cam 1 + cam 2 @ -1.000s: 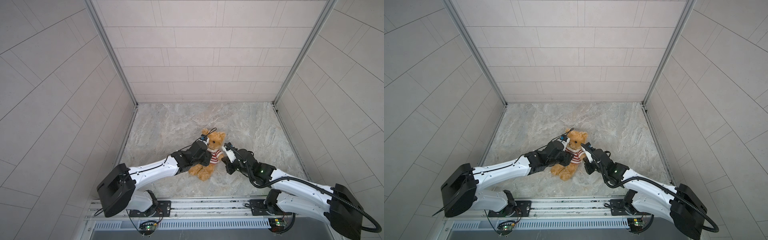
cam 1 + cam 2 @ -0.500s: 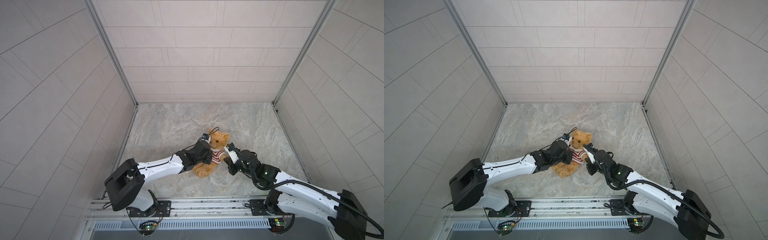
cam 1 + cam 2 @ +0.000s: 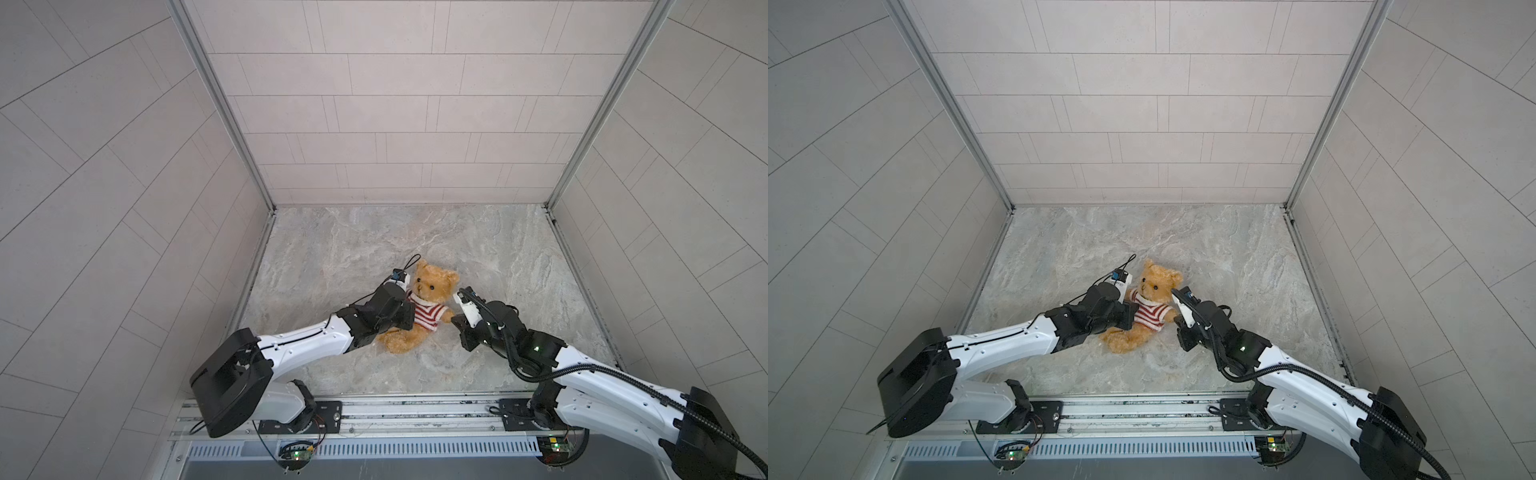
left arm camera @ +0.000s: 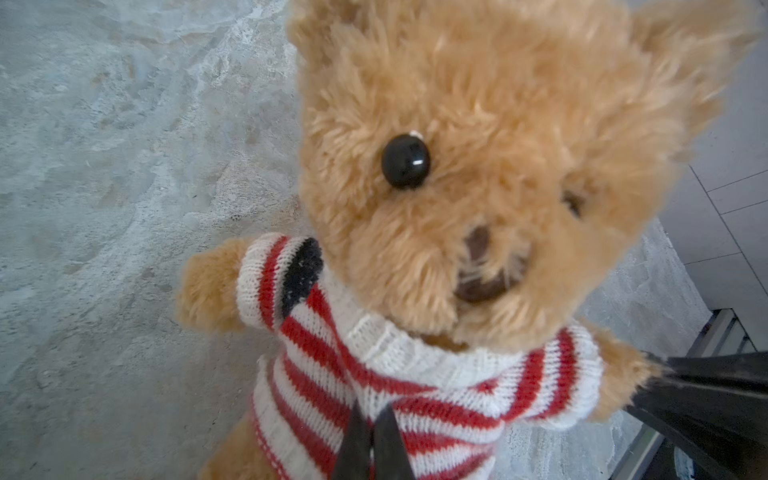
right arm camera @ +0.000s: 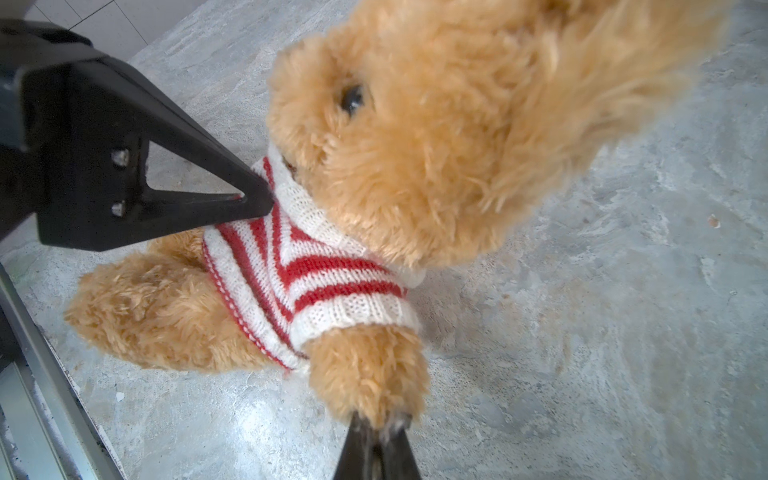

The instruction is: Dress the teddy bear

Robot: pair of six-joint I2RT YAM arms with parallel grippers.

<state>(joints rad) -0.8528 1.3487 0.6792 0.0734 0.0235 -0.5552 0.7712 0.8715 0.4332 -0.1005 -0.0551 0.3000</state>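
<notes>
In both top views the teddy bear (image 3: 432, 286) sits toward the front middle of a grey stone-patterned tabletop (image 3: 415, 232), in a red-and-white striped sweater (image 3: 428, 316), with tiled walls (image 3: 395, 124) on three sides and a metal rail (image 3: 415, 409) along the near edge. The left gripper (image 3: 410, 313) crowds in from one side and its wrist covers that flank of the bear, while the right gripper (image 3: 455, 321) meets the opposite paw; fingertips are too small to read here. From the left wrist, the left gripper (image 4: 371, 415) has its fingers pinched together on the sweater's front. The head fills the view, one ear cut off, and the right gripper (image 4: 660, 374) is a dark shape at the far paw. From the right wrist, the right gripper (image 5: 376, 424) is clamped on the paw (image 5: 365, 374). The left gripper (image 5: 259, 199) bites the knit beside the collar, hiding the shoulder behind it, and the head is blurred.
</notes>
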